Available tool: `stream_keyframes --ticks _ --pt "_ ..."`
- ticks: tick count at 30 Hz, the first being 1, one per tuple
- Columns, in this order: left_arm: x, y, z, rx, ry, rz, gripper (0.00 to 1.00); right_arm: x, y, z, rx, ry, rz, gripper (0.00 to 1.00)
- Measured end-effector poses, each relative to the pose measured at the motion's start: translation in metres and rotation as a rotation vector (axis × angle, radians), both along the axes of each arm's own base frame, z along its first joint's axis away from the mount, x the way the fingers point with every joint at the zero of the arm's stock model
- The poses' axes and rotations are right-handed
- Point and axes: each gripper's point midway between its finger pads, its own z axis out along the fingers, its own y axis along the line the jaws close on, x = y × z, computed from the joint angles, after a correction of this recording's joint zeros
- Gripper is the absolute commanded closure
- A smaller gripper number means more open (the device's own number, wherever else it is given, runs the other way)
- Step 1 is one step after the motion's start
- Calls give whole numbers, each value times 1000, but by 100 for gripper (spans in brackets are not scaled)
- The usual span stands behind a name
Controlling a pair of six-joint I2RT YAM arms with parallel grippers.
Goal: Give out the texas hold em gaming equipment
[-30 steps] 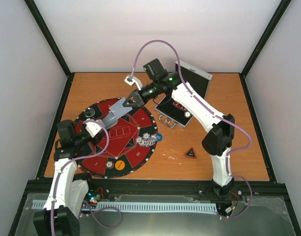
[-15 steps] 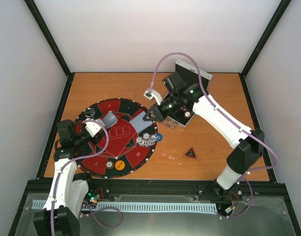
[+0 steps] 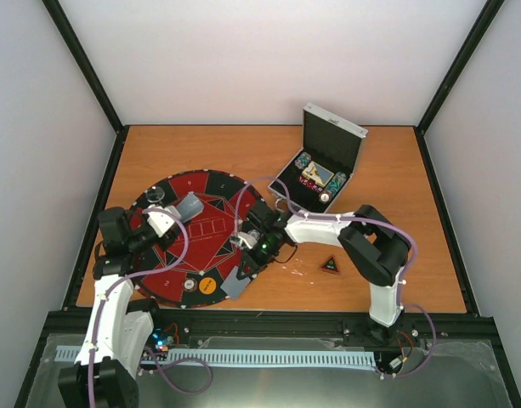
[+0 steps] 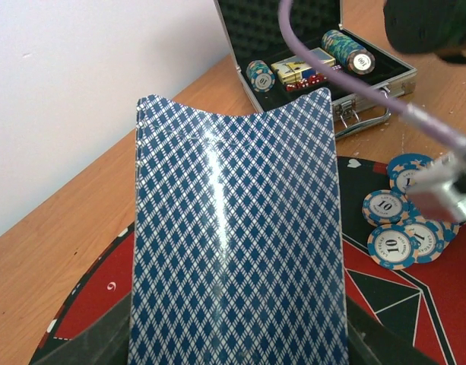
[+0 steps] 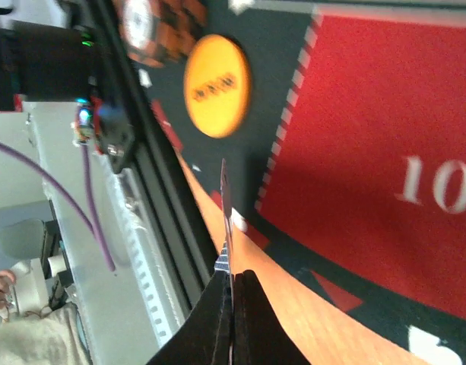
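My left gripper (image 3: 178,216) is shut on a stack of blue-diamond-backed playing cards (image 3: 189,206) over the left of the round red-and-black mat (image 3: 171,276). The stack (image 4: 236,228) fills the middle of the left wrist view and hides the fingertips. My right gripper (image 3: 246,269) is shut on a single card (image 3: 234,286) at the mat's near-right rim; the right wrist view shows that card edge-on (image 5: 226,205) between the shut fingers (image 5: 244,319). Poker chips (image 4: 396,228) lie on the mat's right side. A yellow disc (image 5: 217,85) sits near the rim. A black-red triangle marker (image 3: 330,265) lies on the table.
The open silver case (image 3: 321,174) stands at the back right with chip stacks (image 4: 347,49) and a card box inside. A clear disc (image 3: 155,195) sits at the mat's far left. The right arm's purple cable (image 4: 369,87) crosses above the chips. The black table rail (image 3: 268,321) runs along the front.
My right arm has swung from the card stack at the back of the mat forward to the mat's near-right rim, carrying one card. The left arm has not moved.
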Motion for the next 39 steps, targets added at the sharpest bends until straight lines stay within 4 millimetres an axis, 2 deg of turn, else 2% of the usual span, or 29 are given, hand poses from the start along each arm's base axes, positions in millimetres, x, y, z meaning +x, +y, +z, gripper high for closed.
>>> stream_keyframes --ticks 4,7,11,13,15,17,21,24,25,27,28,29,32,35,37,39 --pt "-1 -2 1 -6 -1 -13 57 -10 -7 -29 -55 62 -46 97" --pt "-2 -3 1 -8 -3 -21 56 -13 1 -32 -42 73 -65 97" --pt "-3 -4 0 -10 2 -26 56 -9 17 -26 14 70 -88 96" --pt "-4 -4 0 -11 5 -27 56 -6 19 -30 13 74 -98 84" --pt "-4 -4 -1 -12 9 -28 56 -6 16 -38 -19 77 -101 65" --pt "-4 -4 -2 -15 17 -29 56 -6 11 -44 -63 70 -104 51" --pt "-6 -6 -4 -19 28 -40 56 -1 6 -36 -110 12 -83 37" --pt "-8 -7 -6 -16 31 -51 56 8 2 -19 -137 -61 -80 29" --pt "-9 -8 -6 -16 34 -56 56 13 1 -10 -137 -89 -81 23" --pt "-11 -9 -6 -16 36 -67 56 25 -1 16 -117 -153 -87 16" --pt "-12 -10 -6 -16 37 -73 56 32 -2 29 -102 -184 -96 6" --pt "-12 -10 -6 -15 38 -78 56 40 -4 44 -82 -214 -110 1" --pt "-14 -12 -3 -7 28 -94 56 76 -17 95 11 -320 -179 0" --pt "-15 -13 0 9 12 -113 56 110 -24 133 93 -410 -243 0" --pt "-16 -14 1 17 10 -128 56 123 -15 154 169 -459 -251 0" --pt "-17 -15 0 21 14 -141 56 125 0 168 248 -488 -232 0"
